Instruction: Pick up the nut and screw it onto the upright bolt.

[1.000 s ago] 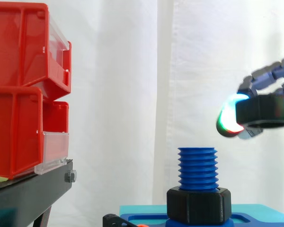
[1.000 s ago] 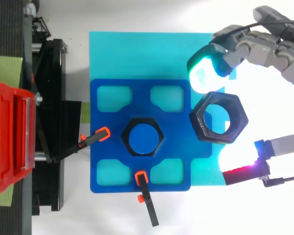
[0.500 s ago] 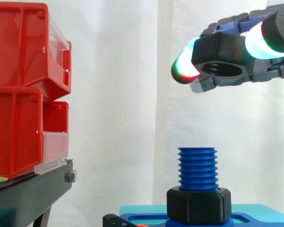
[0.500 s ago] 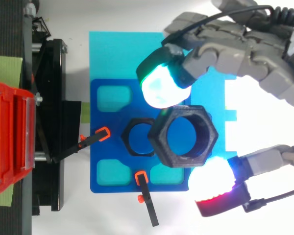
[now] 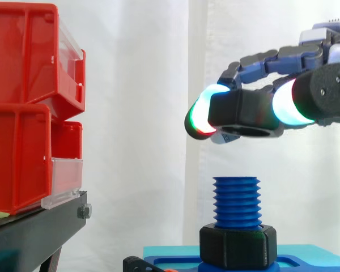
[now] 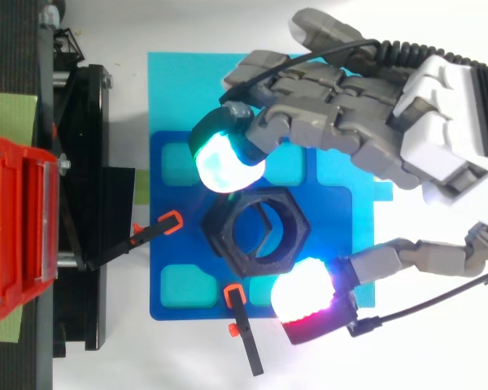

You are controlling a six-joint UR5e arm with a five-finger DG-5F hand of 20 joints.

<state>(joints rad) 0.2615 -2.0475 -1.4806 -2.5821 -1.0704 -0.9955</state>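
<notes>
A white tabletop (image 6: 171,357) carries a square cyan sheet (image 6: 187,89) at its centre and a black metal stand (image 6: 85,244) at 9 o'clock. On the sheet lies a square blue plate (image 6: 179,309) with four rounded cut-outs. A black orange-tipped clamp (image 6: 150,236) sits at its 9 o'clock edge and another (image 6: 242,325) at 6 o'clock.
</notes>
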